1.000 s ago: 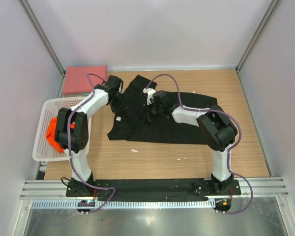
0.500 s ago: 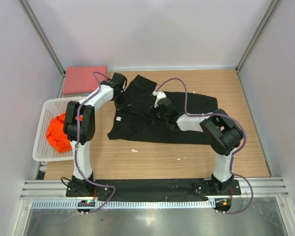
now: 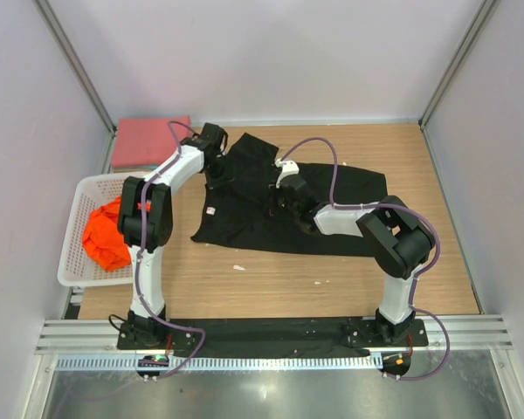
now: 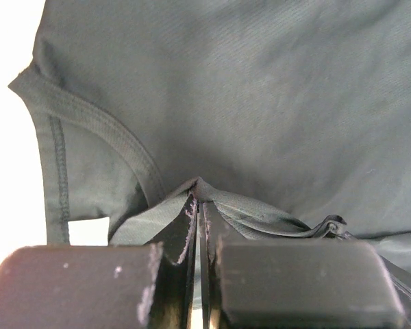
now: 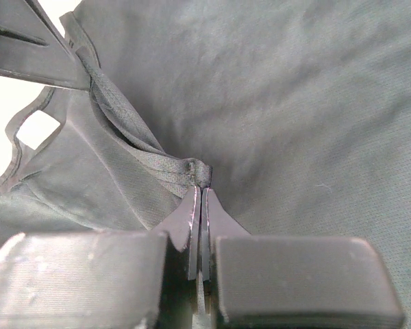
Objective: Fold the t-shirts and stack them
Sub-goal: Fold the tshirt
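The black t-shirt (image 3: 332, 209) lies spread and partly folded across the middle of the table. My left gripper (image 3: 215, 175) is shut on a pinch of its cloth near the neck hem (image 4: 200, 188). My right gripper (image 3: 275, 199) is shut on a bunched fold of the same shirt (image 5: 200, 175). The pinkish-red t-shirt (image 3: 150, 141) lies folded flat at the far left corner. The bright orange t-shirt (image 3: 105, 237) is crumpled in the white mesh basket (image 3: 74, 253).
The basket stands at the table's left edge, beside the left arm. White walls close in the back and both sides. Two small white scraps (image 3: 238, 267) lie on the bare wood in front of the black shirt.
The left arm has reached farther back and its gripper has shifted along the shirt's left part. The right gripper has moved slightly right and the black cloth it pinches has shifted with it.
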{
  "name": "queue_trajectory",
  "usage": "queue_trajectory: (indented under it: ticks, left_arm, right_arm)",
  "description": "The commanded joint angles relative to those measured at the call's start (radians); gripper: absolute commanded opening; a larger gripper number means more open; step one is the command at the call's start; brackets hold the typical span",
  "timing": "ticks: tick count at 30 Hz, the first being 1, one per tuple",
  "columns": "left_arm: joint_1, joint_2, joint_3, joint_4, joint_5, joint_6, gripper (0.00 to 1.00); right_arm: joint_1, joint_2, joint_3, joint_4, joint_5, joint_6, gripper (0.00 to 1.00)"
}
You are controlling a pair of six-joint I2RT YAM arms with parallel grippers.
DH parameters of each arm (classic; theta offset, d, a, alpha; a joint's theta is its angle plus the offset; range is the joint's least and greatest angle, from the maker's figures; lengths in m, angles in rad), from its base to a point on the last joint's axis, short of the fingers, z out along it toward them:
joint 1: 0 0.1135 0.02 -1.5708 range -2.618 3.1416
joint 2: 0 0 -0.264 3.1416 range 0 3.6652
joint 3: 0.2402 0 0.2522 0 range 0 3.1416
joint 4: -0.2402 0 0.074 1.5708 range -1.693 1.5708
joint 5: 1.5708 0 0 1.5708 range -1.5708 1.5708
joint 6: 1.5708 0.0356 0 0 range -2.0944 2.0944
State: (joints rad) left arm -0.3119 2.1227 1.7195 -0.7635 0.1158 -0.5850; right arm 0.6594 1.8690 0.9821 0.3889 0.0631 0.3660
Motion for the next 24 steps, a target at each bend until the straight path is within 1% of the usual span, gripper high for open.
queue_trajectory:
  ticks: [1, 5, 11, 13, 17, 24]
  left_arm:
    - [0.005, 0.026, 0.061, -0.025, 0.001, 0.048, 0.00]
    - [0.005, 0.057, 0.086, -0.069, -0.004, 0.065, 0.00]
    - [0.004, 0.048, 0.110, -0.051, -0.044, 0.091, 0.00]
    - [0.005, 0.049, 0.126, -0.046, -0.035, 0.097, 0.00]
    - [0.005, 0.066, 0.147, 0.018, 0.080, 0.085, 0.00]
    - [0.004, 0.108, 0.164, 0.043, 0.119, 0.100, 0.00]
  right_arm:
    - [0.003, -0.036, 0.000, 0.057, 0.052, 0.013, 0.01]
    - [0.003, -0.027, 0.004, 0.047, 0.064, 0.017, 0.01]
    - [0.003, -0.021, 0.029, 0.005, 0.124, 0.036, 0.01]
    - [0.003, -0.014, 0.041, -0.024, 0.136, 0.047, 0.01]
    - [0.003, -0.007, 0.046, -0.025, 0.136, 0.076, 0.01]
    - [0.003, -0.021, 0.024, -0.036, 0.159, 0.085, 0.01]
